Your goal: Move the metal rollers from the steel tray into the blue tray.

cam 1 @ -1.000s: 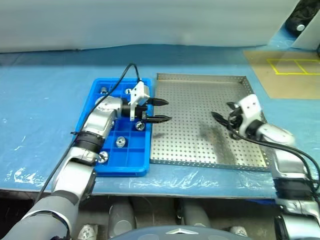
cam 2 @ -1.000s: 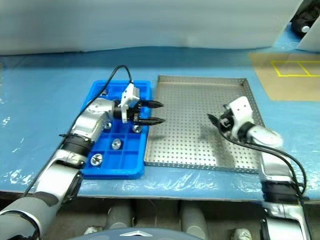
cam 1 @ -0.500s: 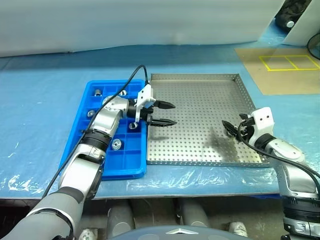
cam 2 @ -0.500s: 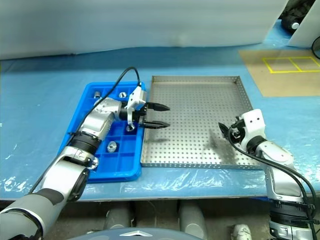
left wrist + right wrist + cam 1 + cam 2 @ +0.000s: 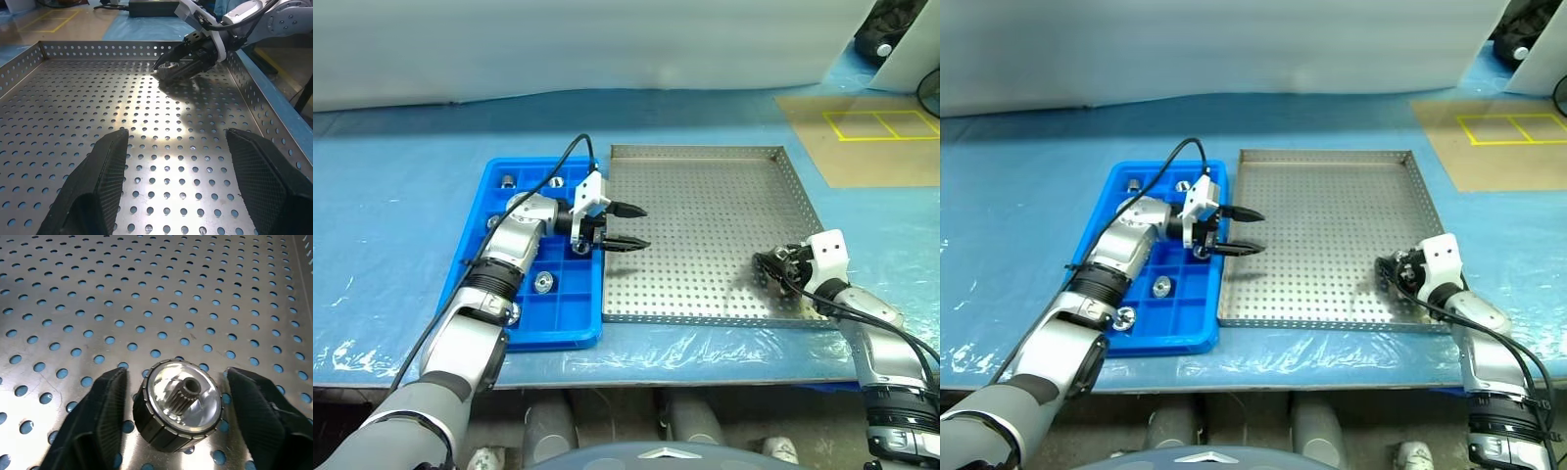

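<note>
In the head views, the steel tray (image 5: 705,186) is seen lying beside the blue tray (image 5: 475,264), both on a blue-covered table (image 5: 391,196). The left gripper (image 5: 628,227) is held over the steel tray's left edge, where it meets the blue tray, its fingers spread apart with nothing between them. The right gripper (image 5: 767,266) is lowered near the steel tray's front right corner. Several metal rollers (image 5: 544,283) are seen in compartments of the blue tray.

In the left wrist view, the two black fingers (image 5: 93,188) are shown wide apart above the perforated floor, and the right gripper (image 5: 164,68) is seen across the tray at a roller.

In the right wrist view, one roller (image 5: 179,404) stands on the perforated floor between the two fingers (image 5: 98,421). A gap is seen on each side of it, so the fingers are apart and not clamped on it.
</note>
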You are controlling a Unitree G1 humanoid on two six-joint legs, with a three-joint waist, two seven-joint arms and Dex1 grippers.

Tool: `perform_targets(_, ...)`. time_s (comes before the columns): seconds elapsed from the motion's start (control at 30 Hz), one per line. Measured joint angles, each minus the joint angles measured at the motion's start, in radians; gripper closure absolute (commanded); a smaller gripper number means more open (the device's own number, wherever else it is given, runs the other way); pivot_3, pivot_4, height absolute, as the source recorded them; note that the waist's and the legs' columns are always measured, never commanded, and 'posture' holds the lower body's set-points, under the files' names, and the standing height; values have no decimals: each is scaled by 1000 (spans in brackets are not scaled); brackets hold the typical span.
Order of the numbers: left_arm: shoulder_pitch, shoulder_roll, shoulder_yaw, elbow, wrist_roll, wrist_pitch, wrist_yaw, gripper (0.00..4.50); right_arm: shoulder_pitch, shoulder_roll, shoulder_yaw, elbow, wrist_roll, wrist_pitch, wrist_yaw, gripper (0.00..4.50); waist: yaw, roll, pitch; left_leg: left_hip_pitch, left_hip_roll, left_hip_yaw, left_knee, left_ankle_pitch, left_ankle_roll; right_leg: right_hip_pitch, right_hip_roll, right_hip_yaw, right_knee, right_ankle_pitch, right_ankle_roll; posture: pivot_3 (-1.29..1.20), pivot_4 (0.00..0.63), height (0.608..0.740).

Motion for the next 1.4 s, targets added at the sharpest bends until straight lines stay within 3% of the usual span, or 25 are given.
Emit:
perform_targets(0.07, 0, 4, 0, 0, 0, 0, 2, 1151, -5, 0, 6, -1, 0, 0, -1, 2709, 0, 0, 0, 0, 0, 0, 0, 0, 0, 0, 0, 0, 0, 0, 0, -336, 150, 740)
perform_targets(0.4, 39, 77, 16, -55, -16, 55, -9, 1151, -37, 0, 81, -35, -17, 23, 34, 2721, -5, 0, 0, 1, 1, 0, -1, 0, -1, -1, 1, 0, 0, 0, 0, -271, 150, 740)
perform_targets(0.63, 130, 226, 97, -210, -80, 209, -9, 1151, -234, 38, 247, -60, -14, 72, 137, 2721, 2, 1, 1, -2, 1, 0, -4, 1, -2, -5, 1, -1, 1, 0, 0, -147, 150, 740)
perform_targets(0.9, 326, 346, 178, -432, -118, 309, 69, 1151, -436, 88, 472, -40, 3, 61, 421, 2721, 51, 1, 1, -3, 2, 0, -10, 2, -4, -7, 1, -3, 0, -1, -1, 20, 150, 740)
perform_targets(1.4, 744, 468, 362, -864, -231, 489, 245, 1151, -552, 260, 648, 124, -8, -32, 656, 2721, 120, 0, 1, -5, 4, -2, -12, 4, -7, -11, 1, -6, 2, -1, -2, 297, 150, 740)
